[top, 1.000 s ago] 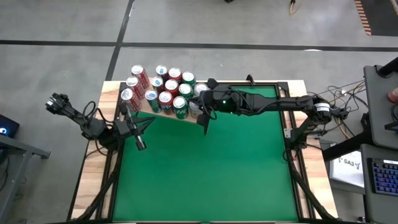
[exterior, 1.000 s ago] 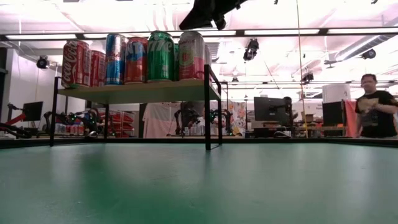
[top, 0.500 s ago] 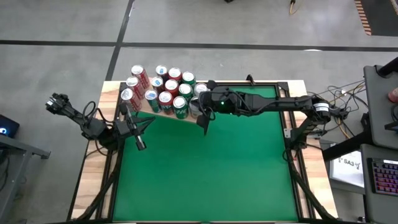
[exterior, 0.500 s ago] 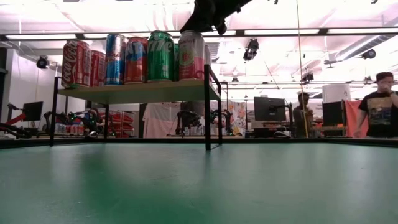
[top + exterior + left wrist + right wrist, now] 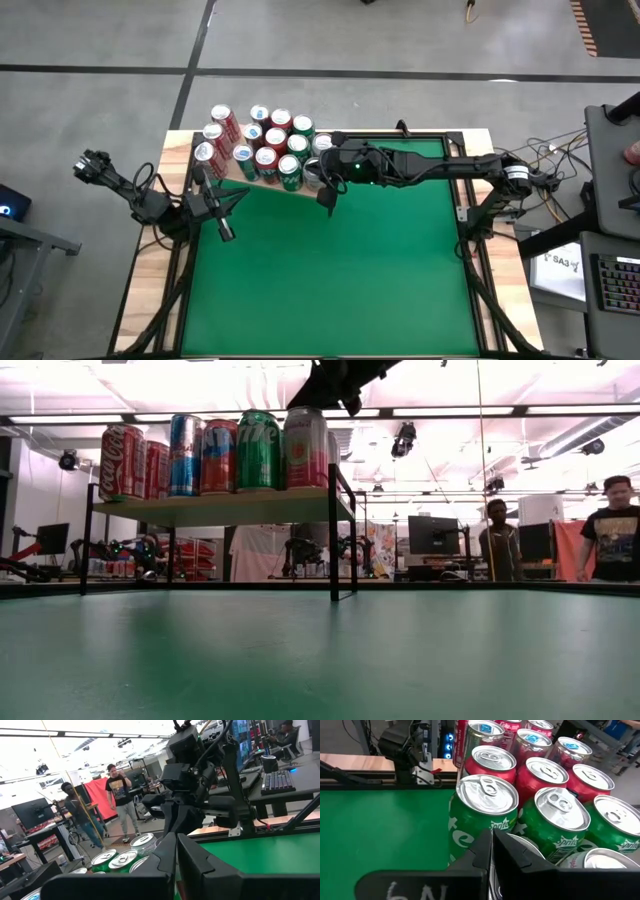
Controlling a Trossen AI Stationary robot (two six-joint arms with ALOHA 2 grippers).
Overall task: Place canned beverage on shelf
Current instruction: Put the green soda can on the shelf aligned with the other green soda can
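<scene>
Beyond the green tabletop (image 5: 320,660) we saw a bright workshop with ceiling strip lights (image 5: 440,411), monitors (image 5: 432,535) and two standing people (image 5: 612,530).

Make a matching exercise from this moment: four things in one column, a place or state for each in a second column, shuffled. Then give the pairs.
Things:
1. left gripper
2. right gripper
3. shelf
4. green table surface

Places or states:
A. carries a cluster of upright cans
B. shut, near the table's left edge, away from the cans
C. bare in front of the shelf
D. shut, beside the cans at the shelf's right end

Pairs: 1-B, 2-D, 3-A, 4-C
</scene>
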